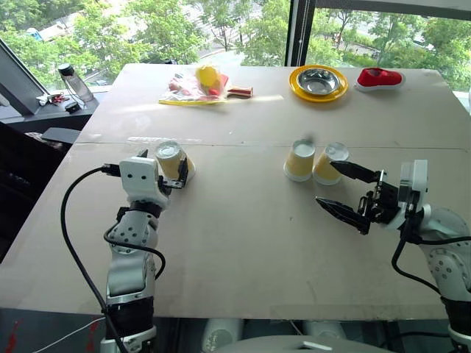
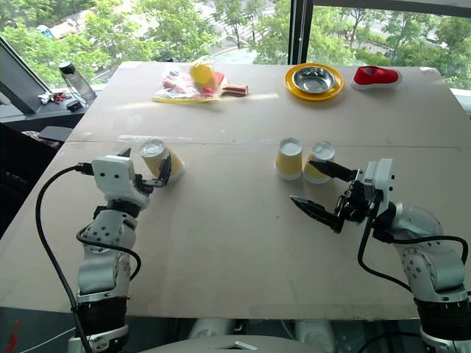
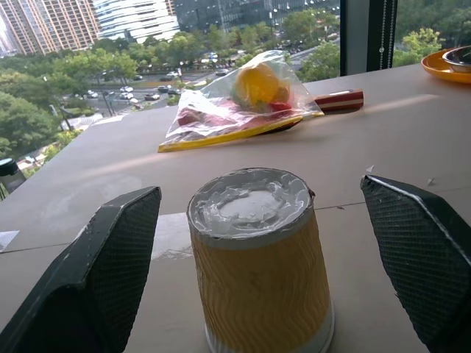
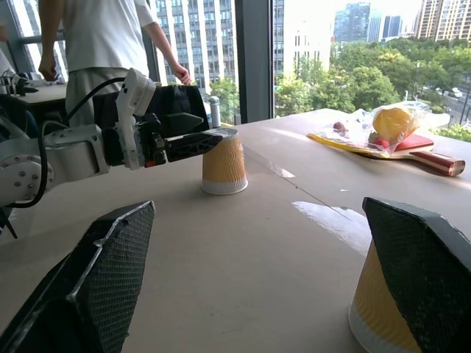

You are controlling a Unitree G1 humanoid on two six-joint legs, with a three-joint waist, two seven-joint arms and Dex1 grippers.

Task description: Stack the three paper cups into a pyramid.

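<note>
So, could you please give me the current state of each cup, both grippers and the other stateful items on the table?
left cup: upside down, between the open fingers, not gripped
middle cup: upside down, free
right cup: upside down, right beside the middle cup
left gripper: open around the left cup
right gripper: open, holding nothing
steel bowl: upright on the yellow plate
plastic bag: lying flat
</note>
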